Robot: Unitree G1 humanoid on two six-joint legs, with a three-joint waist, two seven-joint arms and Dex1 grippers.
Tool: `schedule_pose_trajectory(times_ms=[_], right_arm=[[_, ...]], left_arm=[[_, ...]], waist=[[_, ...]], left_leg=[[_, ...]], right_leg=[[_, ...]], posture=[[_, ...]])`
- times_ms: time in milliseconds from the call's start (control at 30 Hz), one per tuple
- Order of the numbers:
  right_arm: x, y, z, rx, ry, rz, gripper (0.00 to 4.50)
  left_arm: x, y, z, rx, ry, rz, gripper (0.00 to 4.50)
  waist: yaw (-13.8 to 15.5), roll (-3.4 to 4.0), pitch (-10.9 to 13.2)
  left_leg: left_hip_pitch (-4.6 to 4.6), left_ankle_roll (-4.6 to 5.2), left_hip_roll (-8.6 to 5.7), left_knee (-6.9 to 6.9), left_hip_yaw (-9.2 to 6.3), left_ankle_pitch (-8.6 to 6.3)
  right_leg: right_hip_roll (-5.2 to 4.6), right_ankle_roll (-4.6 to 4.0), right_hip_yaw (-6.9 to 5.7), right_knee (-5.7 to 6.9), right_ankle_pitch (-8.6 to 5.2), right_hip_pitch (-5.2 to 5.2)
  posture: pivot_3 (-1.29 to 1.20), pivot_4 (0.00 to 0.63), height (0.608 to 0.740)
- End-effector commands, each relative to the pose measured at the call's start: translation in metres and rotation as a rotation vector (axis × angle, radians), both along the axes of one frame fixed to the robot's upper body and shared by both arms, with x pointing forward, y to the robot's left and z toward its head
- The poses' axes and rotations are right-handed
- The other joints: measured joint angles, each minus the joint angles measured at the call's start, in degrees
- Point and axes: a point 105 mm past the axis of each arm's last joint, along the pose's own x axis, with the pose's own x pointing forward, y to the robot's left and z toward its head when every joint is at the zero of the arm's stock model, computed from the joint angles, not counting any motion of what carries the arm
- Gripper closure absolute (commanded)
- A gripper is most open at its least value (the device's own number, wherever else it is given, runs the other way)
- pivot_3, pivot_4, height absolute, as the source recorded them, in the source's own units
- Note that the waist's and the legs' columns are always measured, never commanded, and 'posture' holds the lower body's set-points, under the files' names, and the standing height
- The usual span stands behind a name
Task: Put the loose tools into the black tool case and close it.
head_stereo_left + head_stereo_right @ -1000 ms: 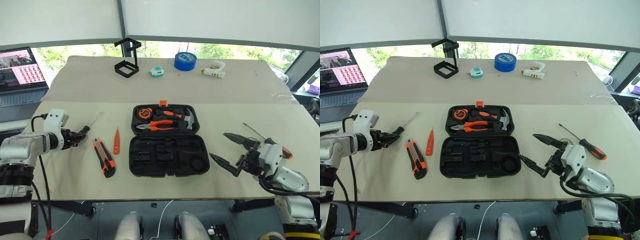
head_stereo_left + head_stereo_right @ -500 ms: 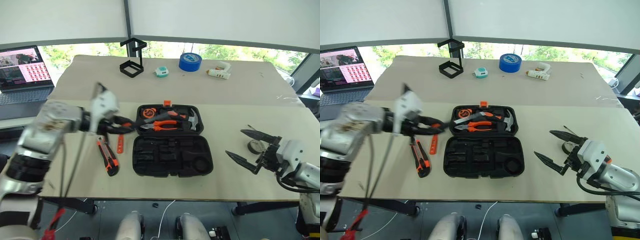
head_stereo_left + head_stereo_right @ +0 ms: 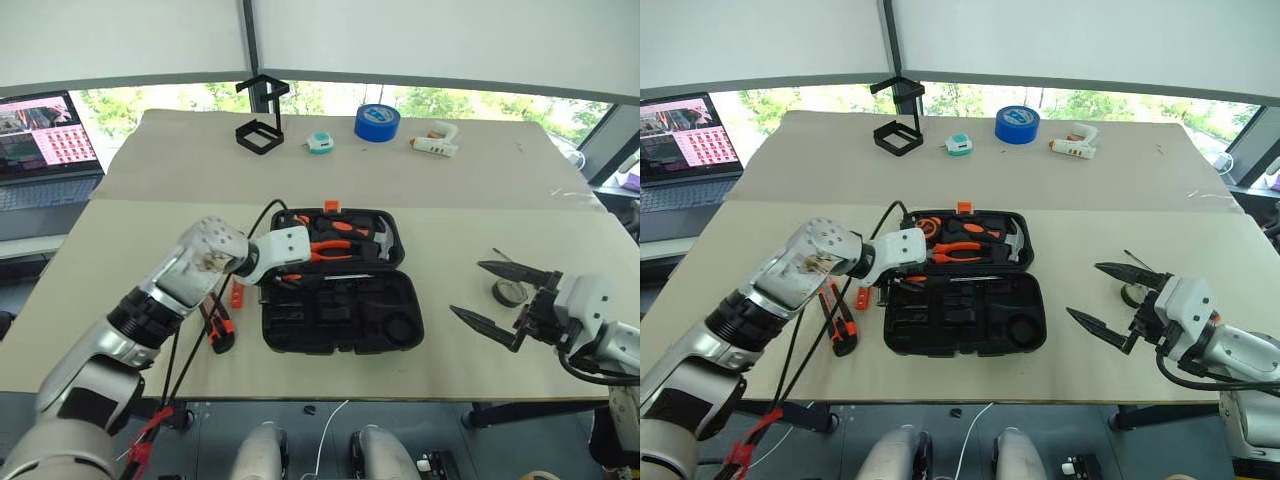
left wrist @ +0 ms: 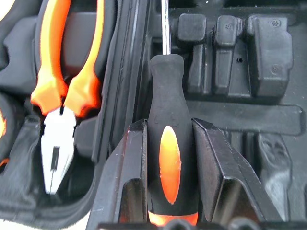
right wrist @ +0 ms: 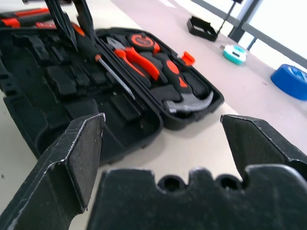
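The utility knife lies left of the open black tool case. The left claw clamps a screwdriver over the case's near half. On bare desk right, the right claw gapes beside the tape roll.

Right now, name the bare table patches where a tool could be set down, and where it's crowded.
Bare: the wide strip between the black tool case and the blue tape roll; also between the case and the open right gripper.
Crowded: left of the case, where the utility knife and left gripper, holding a screwdriver, sit.
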Motion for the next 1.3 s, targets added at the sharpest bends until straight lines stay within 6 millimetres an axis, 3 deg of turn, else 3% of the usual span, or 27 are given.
schedule_pose_trajectory(times_ms=[33, 433, 500, 667, 800, 900, 1133, 1300], right_arm=[[-0.001, 0.003, 0.010, 0.016, -0.037, -0.007, 0.00], [0.001, 0.011, 0.013, 0.031, -0.037, -0.008, 0.00], [0.001, 0.012, 0.013, 0.035, -0.035, -0.006, 0.00], [0.000, 0.012, 0.012, 0.041, -0.028, -0.008, 0.00], [0.001, 0.009, 0.011, 0.064, -0.024, -0.028, 0.00], [0.004, 0.004, 0.011, 0.095, -0.029, -0.058, 0.00], [0.005, 0.000, 0.008, 0.104, -0.028, -0.074, 0.00], [0.004, -0.002, 0.006, 0.106, -0.030, -0.082, 0.00]], left_arm=[[0.004, 0.002, 0.002, 0.050, -0.057, -0.015, 3.63], [0.003, 0.006, -0.003, 0.066, -0.044, -0.005, 3.63], [0.001, 0.001, 0.005, 0.013, -0.040, -0.019, 2.63], [-0.004, -0.016, 0.037, -0.199, -0.062, -0.063, 1.04], [0.005, -0.006, 0.047, -0.276, -0.118, -0.012, 1.04], [0.013, 0.001, 0.037, -0.325, -0.114, 0.050, 1.72], [0.001, -0.013, 0.002, -0.383, -0.007, 0.066, 4.45], [-0.003, -0.019, -0.013, -0.368, 0.012, 0.077, 4.45]], waist=[[-0.1, 0.00, 0.0], [-0.2, 0.00, 0.0], [-0.2, 0.00, 0.0], [0.0, 0.00, 0.0], [-0.2, 0.01, 0.0], [-0.2, 0.03, 0.0], [0.0, 0.02, 0.0], [0.0, 0.03, 0.0]], left_leg=[[-0.01, 0.00, 0.00, 0.03, 0.00, 0.00], [0.01, 0.02, 0.05, 0.05, -0.09, -0.01], [0.01, 0.02, 0.05, 0.06, -0.10, -0.01], [-0.09, 0.02, 0.05, 0.16, -0.14, -0.01], [-0.15, 0.10, 0.09, 0.31, -0.21, -0.06], [-0.12, 0.11, 0.11, 0.33, -0.23, -0.07], [-0.21, 0.12, 0.10, 0.47, -0.19, -0.07], [-0.26, 0.13, 0.09, 0.50, -0.20, -0.08]], right_leg=[[0.00, 0.00, 0.00, 0.01, 0.00, 0.00], [0.07, 0.00, 0.02, 0.04, 0.01, 0.01], [0.07, 0.00, 0.03, 0.04, 0.01, 0.01], [0.08, 0.00, 0.02, 0.05, 0.01, 0.00], [0.12, 0.00, 0.03, 0.06, 0.01, 0.00], [0.17, 0.00, 0.04, 0.08, 0.01, 0.02], [0.17, 0.02, 0.10, 0.11, 0.02, 0.01], [0.19, 0.04, 0.11, 0.11, 0.03, 0.01]], posture=[[0.00, 0.150, 0.740], [0.00, 0.150, 0.740], [0.00, 0.150, 0.740], [0.00, 0.150, 0.740], [0.00, 0.150, 0.740], [0.00, 0.150, 0.740], [0.00, 0.150, 0.740], [0.00, 0.150, 0.740]])
